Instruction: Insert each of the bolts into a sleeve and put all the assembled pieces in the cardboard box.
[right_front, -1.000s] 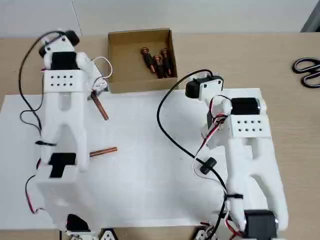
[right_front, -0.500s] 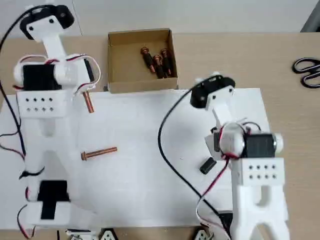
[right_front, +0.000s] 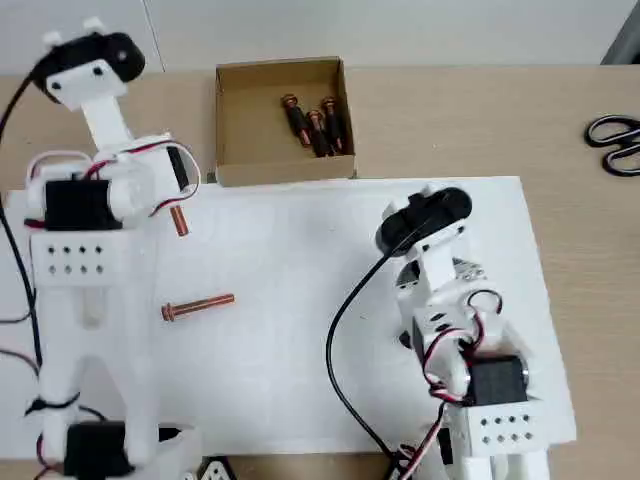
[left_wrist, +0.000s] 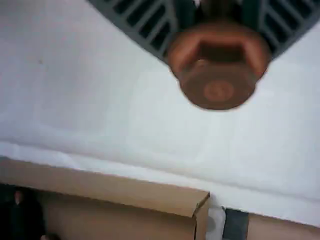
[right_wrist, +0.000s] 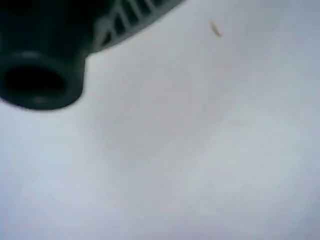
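Note:
My left gripper (right_front: 177, 207) is shut on a copper bolt (right_front: 179, 219), held above the white paper just in front of the cardboard box (right_front: 232, 120). In the left wrist view the bolt's head (left_wrist: 217, 67) faces the camera between the dark fingers (left_wrist: 135, 20). A second bolt (right_front: 198, 305) lies flat on the paper. Three assembled pieces (right_front: 317, 125) rest in the box. My right gripper (right_wrist: 55, 47) is shut on a black sleeve (right_wrist: 40, 82), its open bore toward the camera, over the paper at the right.
The white paper sheet (right_front: 290, 380) covers the table's middle. Scissors (right_front: 614, 145) lie at the far right edge. The box's near wall (left_wrist: 115, 187) is close to the left gripper. A black cable (right_front: 340, 330) loops beside the right arm.
The left arm has swung left and lifted, turning its bolt more upright. The right arm has drawn back toward the front edge, its wrist now over the spot where the sleeve lay.

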